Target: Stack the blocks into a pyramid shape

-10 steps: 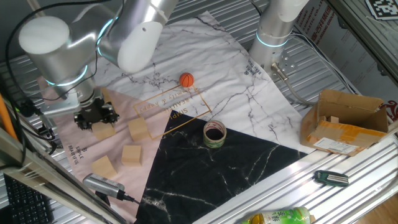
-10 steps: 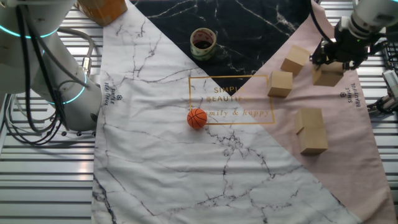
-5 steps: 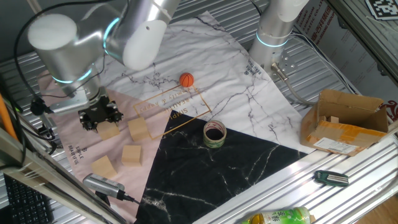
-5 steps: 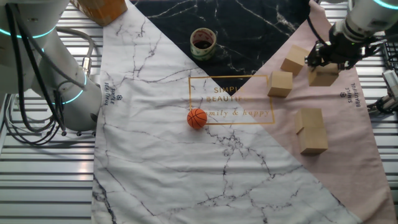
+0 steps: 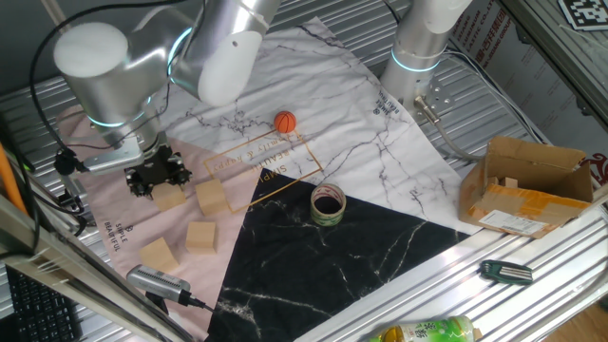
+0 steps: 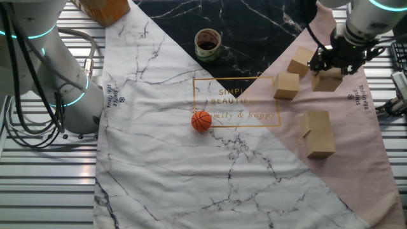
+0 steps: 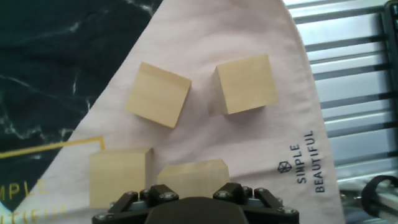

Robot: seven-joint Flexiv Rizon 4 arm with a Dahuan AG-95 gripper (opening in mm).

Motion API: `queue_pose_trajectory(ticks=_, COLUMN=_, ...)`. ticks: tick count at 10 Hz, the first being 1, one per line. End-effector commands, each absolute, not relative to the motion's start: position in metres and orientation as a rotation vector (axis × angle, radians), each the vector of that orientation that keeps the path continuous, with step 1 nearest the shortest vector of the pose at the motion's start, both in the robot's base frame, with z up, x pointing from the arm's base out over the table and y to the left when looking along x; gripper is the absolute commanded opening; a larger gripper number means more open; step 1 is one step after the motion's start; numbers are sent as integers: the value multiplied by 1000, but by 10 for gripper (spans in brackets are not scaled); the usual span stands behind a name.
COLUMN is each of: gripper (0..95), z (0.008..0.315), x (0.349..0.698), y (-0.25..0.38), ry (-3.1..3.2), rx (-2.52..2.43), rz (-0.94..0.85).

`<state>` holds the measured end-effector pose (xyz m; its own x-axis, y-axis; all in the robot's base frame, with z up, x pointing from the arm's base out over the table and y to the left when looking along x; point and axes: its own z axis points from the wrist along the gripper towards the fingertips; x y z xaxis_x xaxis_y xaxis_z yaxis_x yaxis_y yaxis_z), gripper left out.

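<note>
My gripper (image 5: 155, 177) is shut on one tan wooden block (image 5: 170, 197) over the pink part of the cloth; in the other fixed view the gripper (image 6: 337, 58) sits over that block (image 6: 329, 80). The hand view shows the held block (image 7: 193, 173) just under my gripper (image 7: 193, 190), with three blocks beyond it (image 7: 158, 94) (image 7: 244, 83) (image 7: 120, 178). Three loose blocks lie beside it (image 5: 211, 197) (image 5: 200, 236) (image 5: 159, 255). Two more blocks touch each other further off (image 6: 316, 121) (image 6: 320, 144); my arm hides them in the first fixed view.
An orange ball (image 5: 285, 122) and a tape roll (image 5: 328, 204) lie on the marble-print cloth. A cardboard box (image 5: 527, 185) stands at the right. A second robot base (image 5: 418, 52) stands at the back. A silver tool (image 5: 157, 282) lies near the front blocks.
My gripper has moved a short way toward the other loose blocks, carrying the held block with it. The other blocks, ball and tape roll have not moved.
</note>
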<state>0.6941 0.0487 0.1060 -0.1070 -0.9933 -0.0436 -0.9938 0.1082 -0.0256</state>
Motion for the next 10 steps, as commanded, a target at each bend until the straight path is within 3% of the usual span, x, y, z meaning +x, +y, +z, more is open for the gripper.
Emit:
queue_pose_trajectory(ticks=1, gripper=0, z=103, x=689, y=46, ry=2288, rx=-2077, rz=9)
queue_pose_trajectory(ticks=10, gripper=0, z=89, x=676, y=33, ry=2251, rx=-2104, rz=-3)
